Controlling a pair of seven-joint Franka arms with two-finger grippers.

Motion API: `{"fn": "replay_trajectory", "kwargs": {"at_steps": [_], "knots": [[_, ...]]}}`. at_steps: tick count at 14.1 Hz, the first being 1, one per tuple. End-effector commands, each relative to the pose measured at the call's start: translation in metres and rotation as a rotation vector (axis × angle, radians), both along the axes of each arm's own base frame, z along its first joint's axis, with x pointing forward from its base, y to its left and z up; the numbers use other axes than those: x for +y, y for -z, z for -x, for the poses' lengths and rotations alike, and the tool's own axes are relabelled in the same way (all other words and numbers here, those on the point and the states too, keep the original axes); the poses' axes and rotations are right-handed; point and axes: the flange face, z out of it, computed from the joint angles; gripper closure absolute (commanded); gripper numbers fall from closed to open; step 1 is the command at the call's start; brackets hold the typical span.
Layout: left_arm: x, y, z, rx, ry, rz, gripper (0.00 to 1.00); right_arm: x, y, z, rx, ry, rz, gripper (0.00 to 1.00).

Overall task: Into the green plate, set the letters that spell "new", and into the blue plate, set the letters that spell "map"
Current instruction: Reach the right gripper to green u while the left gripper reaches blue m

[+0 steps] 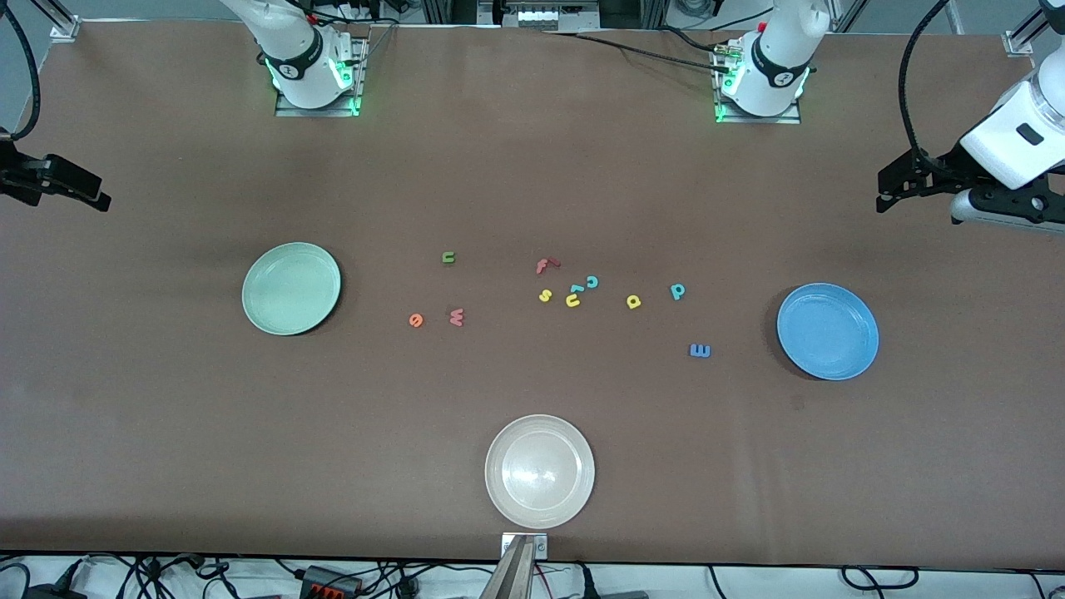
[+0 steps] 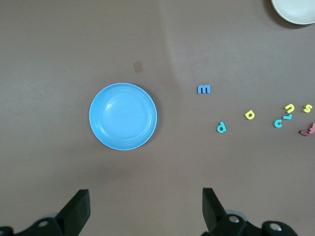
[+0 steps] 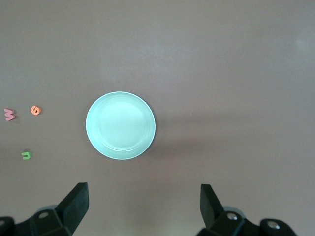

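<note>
We are hovering both grippers wide open, holding nothing — left gripper (image 2: pixel 142 209) over the table by the blue plate (image 1: pixel 828 331), right gripper (image 3: pixel 142 209) by the green plate (image 1: pixel 291 288) — and we are aiming squarely down on the table.

Even, bright overhead light fills my workspace. The brown counter (image 1: pixel 166 416) looks matte, with soft, faint shadows beside the green plate (image 1: pixel 291 288) and blue plate (image 1: pixel 828 331). A glossy glare patch sits in the whitish-beige plate (image 1: pixel 540 471). Everything reads sharp, and my wrist views darken slightly toward their corners.

White arms (image 1: pixel 778 50) (green-lit bases), black cables, black end effectors.
</note>
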Motion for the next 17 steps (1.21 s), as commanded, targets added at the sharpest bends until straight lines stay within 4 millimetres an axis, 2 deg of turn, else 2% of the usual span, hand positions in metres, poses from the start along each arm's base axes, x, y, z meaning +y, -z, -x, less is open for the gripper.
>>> {"fn": "replay_trajectory", "kwargs": {"at_steps": [1, 4, 5, 7, 8, 10, 11, 13, 16, 17], "knots": [[-0.002, -0.006, -0.003, 0.005, -0.001, 0.001, 0.0, 0.002, -0.002, 0.003, -0.007, -0.009, 0.008, 0.0], [-0.002, -0.006, -0.003, 0.005, -0.001, 0.001, 0.0, 0.003, 0.013, -0.006, 0.008, -0.02, 0.007, 0.0], [-0.002, -0.006, -0.003, 0.005, -0.002, 0.001, 0.0, 0.01, 0.025, -0.012, 0.029, -0.03, 0.005, 0.0], [-0.001, -0.004, -0.004, 0.008, -0.004, 0.001, 0.0, 0.021, 0.065, -0.032, 0.062, -0.045, -0.001, 0.0], [-0.002, -0.004, -0.003, 0.01, -0.002, 0.002, 0.0, 0.031, 0.082, -0.041, 0.061, -0.062, -0.001, 0.0], [-0.003, 0.0, -0.001, 0.041, 0.006, 0.007, 0.0, 0.068, 0.122, -0.057, 0.099, -0.119, 0.007, 0.0], [-0.011, 0.007, -0.003, 0.061, 0.024, 0.01, 0.0, 0.088, 0.136, -0.061, 0.114, -0.142, 0.012, 0.0], [-0.03, 0.017, -0.003, 0.093, 0.062, 0.008, 0.0, 0.111, 0.148, -0.062, 0.13, -0.125, 0.023, 0.0], [-0.06, 0.053, -0.009, 0.182, 0.153, 0.002, 0.0, 0.122, 0.151, -0.06, 0.139, -0.119, 0.027, 0.0], [-0.077, 0.074, -0.016, 0.21, 0.23, 0.005, 0.0, 0.122, 0.151, -0.059, 0.141, -0.116, 0.027, 0.0]]}}
